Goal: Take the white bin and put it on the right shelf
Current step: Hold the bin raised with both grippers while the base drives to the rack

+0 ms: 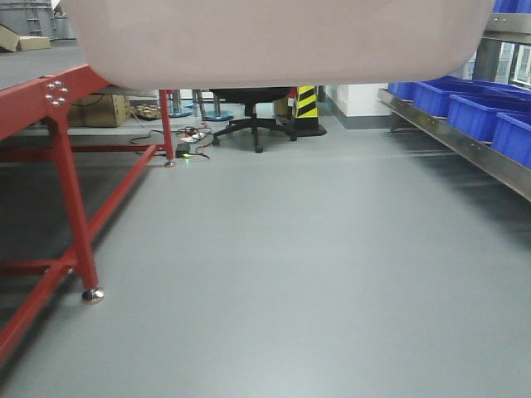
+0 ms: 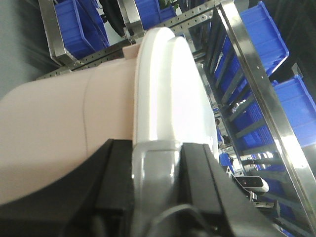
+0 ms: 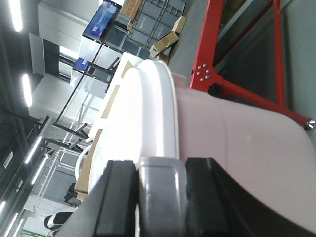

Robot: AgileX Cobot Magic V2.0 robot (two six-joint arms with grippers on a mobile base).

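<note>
The white bin (image 1: 274, 41), a pale pinkish tub, hangs in the air and fills the top of the front view. Its glossy white lid (image 2: 168, 89) shows in both wrist views. My left gripper (image 2: 157, 148) is shut on a grey handle (image 2: 155, 182) at one end of the lid. At the other end my right gripper (image 3: 160, 165) is shut on the matching grey handle (image 3: 160, 197), with the tub wall (image 3: 247, 143) beside it. The right shelf (image 1: 465, 145), shiny steel, runs along the right edge; its rack (image 2: 256, 74) stands just beyond the bin.
Blue bins (image 1: 473, 104) line the steel shelf. A red-framed table (image 1: 75, 207) stands on the left, one foot (image 1: 93, 295) on the grey floor. Farther back are an office chair (image 1: 249, 112), a yellow-black striped post (image 1: 307, 101), floor cables (image 1: 191, 137) and a cardboard box (image 1: 104, 109).
</note>
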